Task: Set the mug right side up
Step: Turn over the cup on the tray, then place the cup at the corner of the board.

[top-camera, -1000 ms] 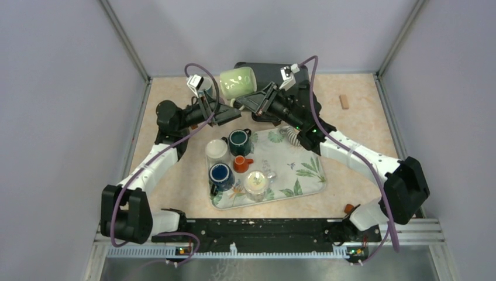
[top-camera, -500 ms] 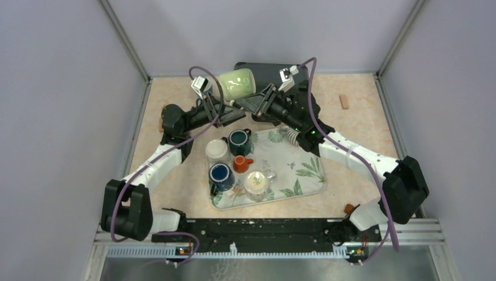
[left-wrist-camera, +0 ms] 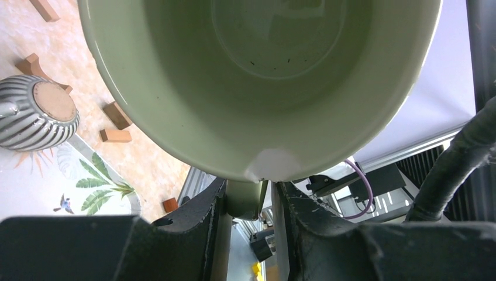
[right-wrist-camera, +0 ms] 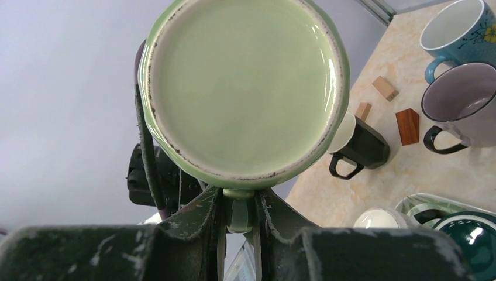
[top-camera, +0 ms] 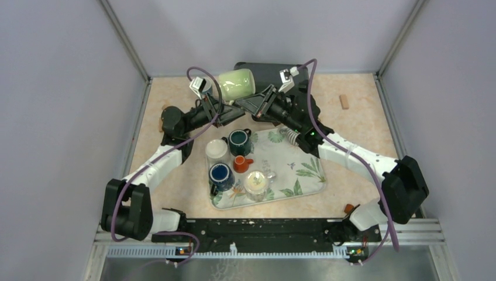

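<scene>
The pale green mug (top-camera: 236, 84) hangs on its side in the air over the far end of the table. Its mouth (left-wrist-camera: 263, 76) faces my left wrist camera and its base (right-wrist-camera: 243, 88) faces my right one. My right gripper (right-wrist-camera: 240, 213) is shut on the mug's handle (right-wrist-camera: 239, 218) below the base. My left gripper (left-wrist-camera: 248, 199) has come in from the rim side. The same handle (left-wrist-camera: 244, 198) sits between its jaws, touching the left finger (left-wrist-camera: 207, 216), with a thin gap to the other. In the top view the two grippers (top-camera: 229, 105) (top-camera: 250, 104) meet under the mug.
A leaf-print tray (top-camera: 301, 175) below holds several cups, among them a dark teal mug (top-camera: 238, 140), a small orange cup (top-camera: 241, 164) and a striped grey cup (left-wrist-camera: 35, 114). More mugs (right-wrist-camera: 462, 99) and wooden blocks (right-wrist-camera: 407, 126) stand on the table. A black box (top-camera: 266, 70) is behind.
My left gripper has hardly moved, but its jaws have narrowed round the handle. The mug and the right gripper have hardly moved.
</scene>
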Robot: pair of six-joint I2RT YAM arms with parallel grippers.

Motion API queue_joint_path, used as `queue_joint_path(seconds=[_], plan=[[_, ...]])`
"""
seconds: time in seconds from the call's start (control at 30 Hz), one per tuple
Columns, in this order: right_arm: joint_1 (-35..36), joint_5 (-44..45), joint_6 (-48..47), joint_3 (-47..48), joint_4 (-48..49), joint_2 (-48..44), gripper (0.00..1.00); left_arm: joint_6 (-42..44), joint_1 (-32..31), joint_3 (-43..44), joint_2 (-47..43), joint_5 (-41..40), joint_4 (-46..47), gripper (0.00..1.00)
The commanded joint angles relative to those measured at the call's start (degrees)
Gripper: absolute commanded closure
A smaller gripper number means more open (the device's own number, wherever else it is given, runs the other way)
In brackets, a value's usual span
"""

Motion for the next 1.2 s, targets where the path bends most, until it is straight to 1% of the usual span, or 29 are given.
queue_joint_path(seconds=[0.0, 0.07, 0.2, 0.3, 0.37, 0.47, 0.53, 0.57, 0.63, 0.73, 0.8, 0.83, 0.9, 0.97, 1.07, 1.17], plan=[[1.4, 0.4, 0.0, -0.5, 8.0, -1.2, 1.0, -0.6, -0.2, -0.2, -0.3, -2.0, 4.8, 0.64], [1.5, 0.7, -0.3, -0.8, 7.9, -1.4, 1.0, -0.6, -0.2, -0.3, -0.4, -2.5, 4.8, 0.64], [1.8, 1.2, -1.1, -0.8, 7.2, -1.8, 1.0, -0.5, -0.3, -0.3, -0.5, -2.9, 4.9, 0.69], [2.0, 1.2, -1.5, -0.8, 6.9, -1.8, 1.0, 0.0, -0.3, -0.5, -0.8, -3.6, 4.2, 0.76], [2.0, 1.0, -1.6, -0.9, 6.7, -1.9, 1.0, 0.7, -0.3, -0.6, -1.1, -3.8, 3.2, 0.83], [2.0, 1.1, -2.1, -1.7, 6.4, -2.3, 1.0, 3.9, -0.3, -0.1, -1.5, -3.4, 0.5, 0.93], [2.0, 1.3, -3.1, -2.0, 5.3, -2.8, 0.99, 7.9, -0.3, 1.2, -2.1, -2.9, -3.8, 0.98], [2.0, 1.4, -3.7, -2.3, 5.1, -3.1, 0.92, 10.2, -0.3, 2.2, -2.4, -2.8, -6.8, 1.0], [2.0, 1.6, -4.7, -2.8, 4.6, -3.9, 0.7, 13.8, -0.3, 3.6, -3.0, -3.1, -10.6, 1.0], [2.0, 2.1, -6.9, -3.0, 3.0, -5.1, 0.45, 18.2, -0.3, 5.3, -3.9, -4.1, -14.9, 1.0], [1.9, 2.3, -8.2, -2.8, 1.3, -5.9, 0.3, 20.7, -0.3, 6.5, -4.5, -5.2, -17.8, 1.0], [1.9, 2.6, -9.0, -2.7, 0.3, -6.4, 0.25, 22.1, -0.3, 6.9, -5.0, -5.9, -19.3, 1.0], [1.9, 3.6, -10.5, -2.8, -2.0, -7.6, 0.16, 24.6, -0.2, 7.5, -5.8, -7.4, -21.9, 1.0], [1.8, 5.0, -11.9, -3.2, -4.4, -9.1, 0.11, 27.0, -0.2, 8.5, -6.5, -9.3, -25.0, 1.0], [1.9, 7.2, -13.9, -3.5, -9.5, -11.3, 0.06, 32.6, -0.2, 11.0, -7.7, -12.8, -32.7, 1.0], [1.8, 9.2, -16.3, -4.2, -15.3, -13.9, 0.03, 38.8, -0.2, 13.6, -9.4, -18.1, -41.1, 1.0]])
